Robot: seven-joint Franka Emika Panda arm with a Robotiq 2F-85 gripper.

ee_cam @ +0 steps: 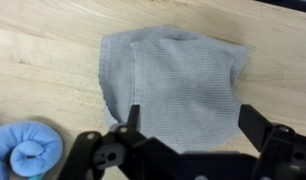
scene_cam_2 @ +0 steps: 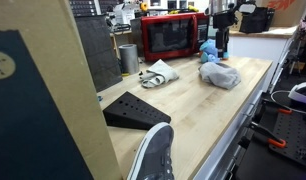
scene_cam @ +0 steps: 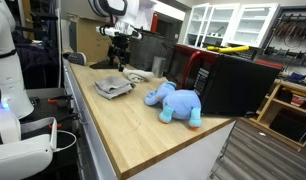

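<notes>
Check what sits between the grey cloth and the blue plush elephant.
Just bare wooden tabletop separates grey cloth from blue plush elephant; clear in an exterior view and the wrist view.

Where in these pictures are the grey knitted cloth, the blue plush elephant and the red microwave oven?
Grey knitted cloth (ee_cam: 178, 85): wrist view, middle of the fabric.
Blue plush elephant (scene_cam: 179, 103): an exterior view, its body.
Red microwave oven (scene_cam_2: 171, 37): an exterior view, its door.
</notes>
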